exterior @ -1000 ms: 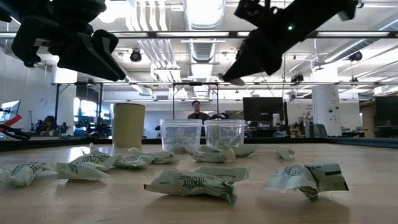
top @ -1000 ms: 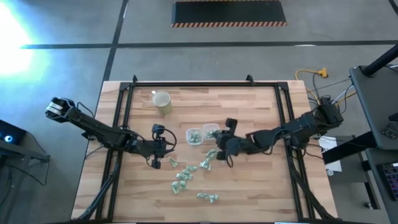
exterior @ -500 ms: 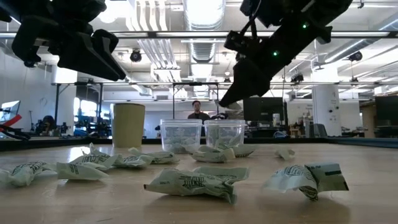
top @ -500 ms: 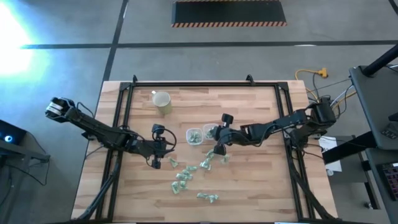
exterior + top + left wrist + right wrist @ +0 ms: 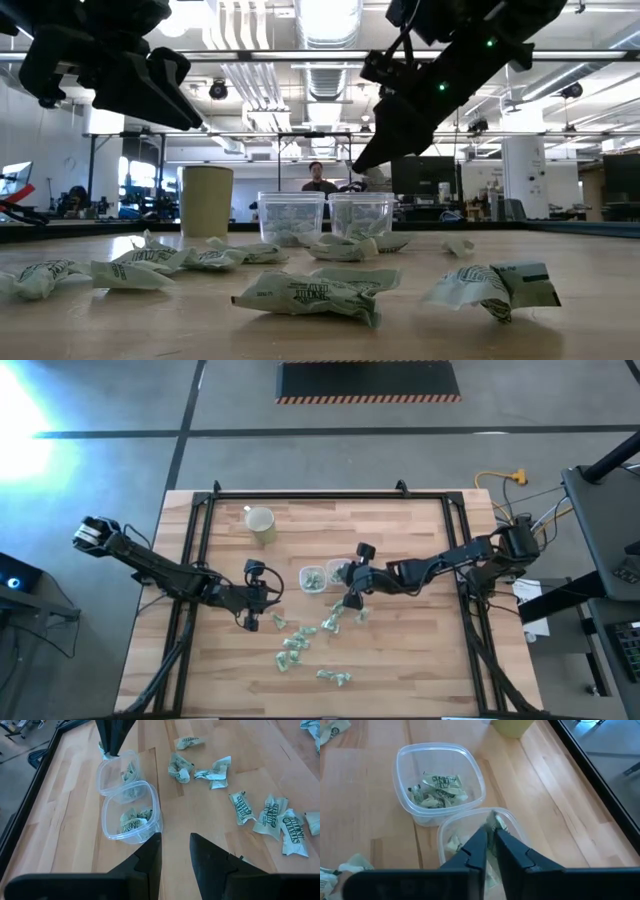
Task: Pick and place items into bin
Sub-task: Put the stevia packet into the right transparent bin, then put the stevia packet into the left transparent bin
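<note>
Wrapped pieces, one of them (image 5: pixel 496 823) pinched at the tips of the right gripper (image 5: pixel 490 836), are what has shifted: a second ago that gripper hung higher over the right-hand clear bin (image 5: pixel 340 570), and it has since come down closer to it, where it has held for the last half second. Its fingers are nearly together on the wrapper but seem to be just starting to part, so the judgement is that release into the bin is at hand rather than done. The left gripper (image 5: pixel 175 851) has not moved; it hangs above the board with a narrow gap between its fingers and nothing in them, nearer the left edge than the bins. The other clear bin (image 5: pixel 313 578) touches its twin near the table's middle, and both already hold a few pieces. More pieces (image 5: pixel 292 645) lie scattered toward the near edge, so much of the task remains. The wrappers are crinkly pale green-and-white film, twisted and light; the bins are thin, see-through, rounded-square plastic tubs; the table (image 5: pixel 400 660) is pale wooden planking in a black frame. A beige cup (image 5: pixel 261 523) stands toward the far left corner.
</note>
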You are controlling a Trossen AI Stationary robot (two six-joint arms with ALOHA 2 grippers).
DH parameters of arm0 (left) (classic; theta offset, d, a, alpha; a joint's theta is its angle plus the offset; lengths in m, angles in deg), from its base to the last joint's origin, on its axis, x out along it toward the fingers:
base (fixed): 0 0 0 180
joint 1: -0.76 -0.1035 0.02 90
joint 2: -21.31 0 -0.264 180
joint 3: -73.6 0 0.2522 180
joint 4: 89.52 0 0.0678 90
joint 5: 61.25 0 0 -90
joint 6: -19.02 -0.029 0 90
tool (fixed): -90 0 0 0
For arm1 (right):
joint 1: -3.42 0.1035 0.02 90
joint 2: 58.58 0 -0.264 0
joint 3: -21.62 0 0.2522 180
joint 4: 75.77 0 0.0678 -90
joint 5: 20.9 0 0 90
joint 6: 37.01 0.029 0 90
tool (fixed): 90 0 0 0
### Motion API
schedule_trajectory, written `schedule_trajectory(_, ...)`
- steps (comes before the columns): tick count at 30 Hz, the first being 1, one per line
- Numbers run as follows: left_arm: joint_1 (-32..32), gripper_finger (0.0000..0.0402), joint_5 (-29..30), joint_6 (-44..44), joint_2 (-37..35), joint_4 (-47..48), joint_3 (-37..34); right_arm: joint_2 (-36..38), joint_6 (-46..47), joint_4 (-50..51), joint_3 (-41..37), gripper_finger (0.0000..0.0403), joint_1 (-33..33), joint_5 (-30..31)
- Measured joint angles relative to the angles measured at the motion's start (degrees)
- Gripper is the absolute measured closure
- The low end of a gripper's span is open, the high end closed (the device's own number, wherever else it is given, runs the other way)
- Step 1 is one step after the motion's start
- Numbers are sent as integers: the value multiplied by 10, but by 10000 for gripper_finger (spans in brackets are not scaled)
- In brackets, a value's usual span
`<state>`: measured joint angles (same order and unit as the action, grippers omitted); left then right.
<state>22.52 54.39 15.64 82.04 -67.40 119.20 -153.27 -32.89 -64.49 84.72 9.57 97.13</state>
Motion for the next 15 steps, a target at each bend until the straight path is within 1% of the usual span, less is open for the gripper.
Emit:
schedule_trajectory(7, 0, 317, 0, 0, 0, 0, 0, 0, 1, 0, -1, 312, 0, 4)
schedule_trajectory(10, 0, 317, -6, 1, 0, 8, 0, 1, -2, 0, -1, 296, 0, 5)
schedule_trajectory(12, 0, 317, -44, 13, 0, 23, 0, 4, -13, 1, -1, 289, 1, 4)
schedule_trajectory(15, 0, 317, -117, 26, 0, 49, 0, 12, -26, 2, -1, 285, 8, 4)
